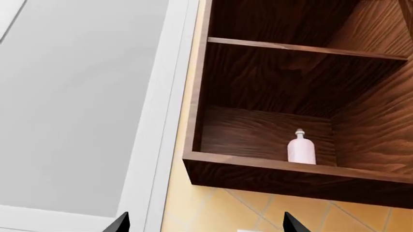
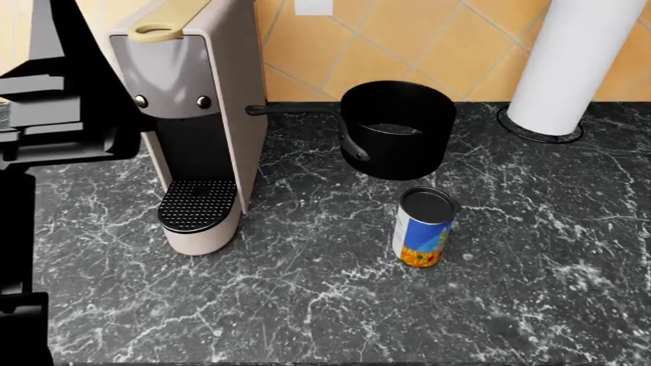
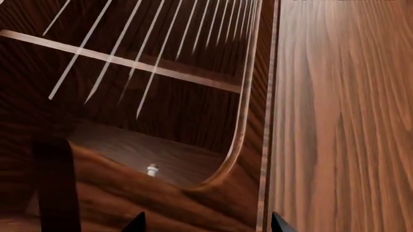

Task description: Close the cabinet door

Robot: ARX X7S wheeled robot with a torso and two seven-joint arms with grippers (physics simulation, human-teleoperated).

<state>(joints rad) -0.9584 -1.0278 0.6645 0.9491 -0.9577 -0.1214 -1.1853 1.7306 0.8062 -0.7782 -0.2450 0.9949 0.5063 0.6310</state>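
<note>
Two dark fingertips of the left gripper point(image 1: 203, 223) stand spread at the lower edge of the left wrist view; beyond them the open cabinet point(image 1: 258, 169) fills the right, a pale bottle point(image 1: 301, 149) on its lower shelf. Right gripper point(image 3: 205, 223) tips likewise stand apart, before the glass-paned cabinet door point(image 3: 226, 159). Head view: can point(image 2: 423, 227) at centre, pot point(image 2: 399, 130) behind, coffee machine point(image 2: 194, 122) left, paper roll point(image 2: 585, 61) upper right.
</note>
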